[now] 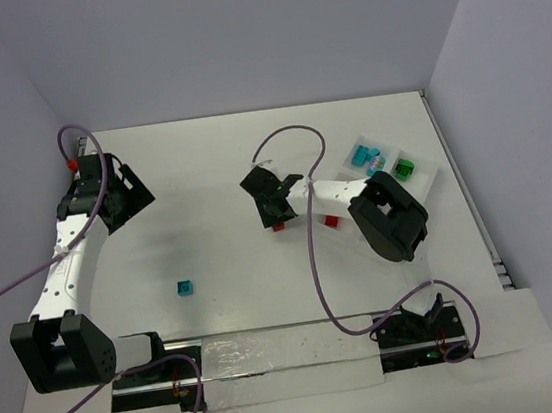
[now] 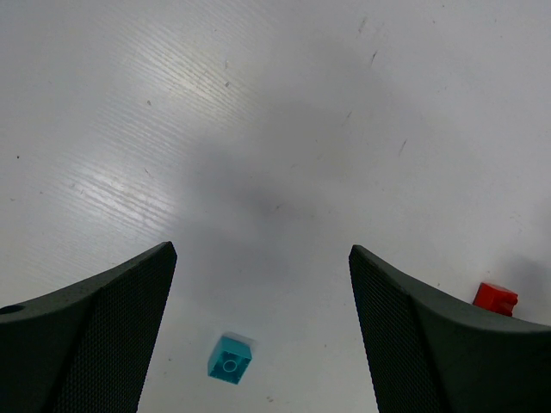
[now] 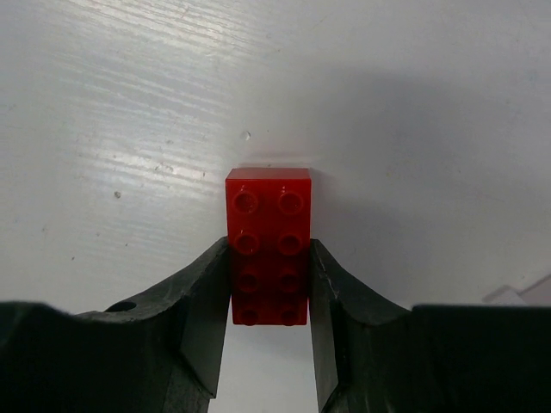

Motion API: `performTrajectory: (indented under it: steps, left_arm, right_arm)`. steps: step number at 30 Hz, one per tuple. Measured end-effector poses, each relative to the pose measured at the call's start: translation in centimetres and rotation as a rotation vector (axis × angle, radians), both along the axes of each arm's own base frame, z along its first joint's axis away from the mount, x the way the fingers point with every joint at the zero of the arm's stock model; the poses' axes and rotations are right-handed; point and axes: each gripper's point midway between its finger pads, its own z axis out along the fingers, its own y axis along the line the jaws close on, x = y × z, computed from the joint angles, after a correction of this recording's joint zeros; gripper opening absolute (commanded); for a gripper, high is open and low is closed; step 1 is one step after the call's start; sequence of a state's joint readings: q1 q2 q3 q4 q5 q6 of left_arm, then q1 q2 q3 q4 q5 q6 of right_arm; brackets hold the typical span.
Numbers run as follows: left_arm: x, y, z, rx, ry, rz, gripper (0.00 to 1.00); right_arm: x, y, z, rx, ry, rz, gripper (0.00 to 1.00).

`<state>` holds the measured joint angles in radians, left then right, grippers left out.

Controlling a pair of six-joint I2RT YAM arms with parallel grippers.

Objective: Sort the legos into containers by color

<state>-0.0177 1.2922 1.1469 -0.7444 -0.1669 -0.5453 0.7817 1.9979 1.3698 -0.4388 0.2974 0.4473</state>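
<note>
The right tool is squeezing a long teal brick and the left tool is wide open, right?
Not quite. The long brick that the right tool is squeezing is red, not teal; the right wrist view shows it. The left tool is wide open, as you said.

no readable text, no labels, numbers or signs
</note>
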Motion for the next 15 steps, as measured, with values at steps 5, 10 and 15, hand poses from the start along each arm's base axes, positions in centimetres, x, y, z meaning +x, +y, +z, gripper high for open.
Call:
performTrajectory:
  steps: [5, 10, 15]
  left_arm:
    - [0.0, 0.0, 0.0, 0.000, 0.000, 0.000, 0.89]
    - [0.0, 0.0, 0.1, 0.000, -0.003, 0.000, 0.89]
    - [0.1, -0.1, 0.2, -0.005, -0.008, -0.004, 0.89]
  right_arm:
    - [0.5, -0.3, 5.3, 0.069, -0.066, -0.008, 0.00]
    - [2.8, -5.1, 15.1, 0.227, -0.249, -0.135, 0.02]
    - [2.0, -14.7, 18.0, 0.253, -0.358, -0.338, 0.03]
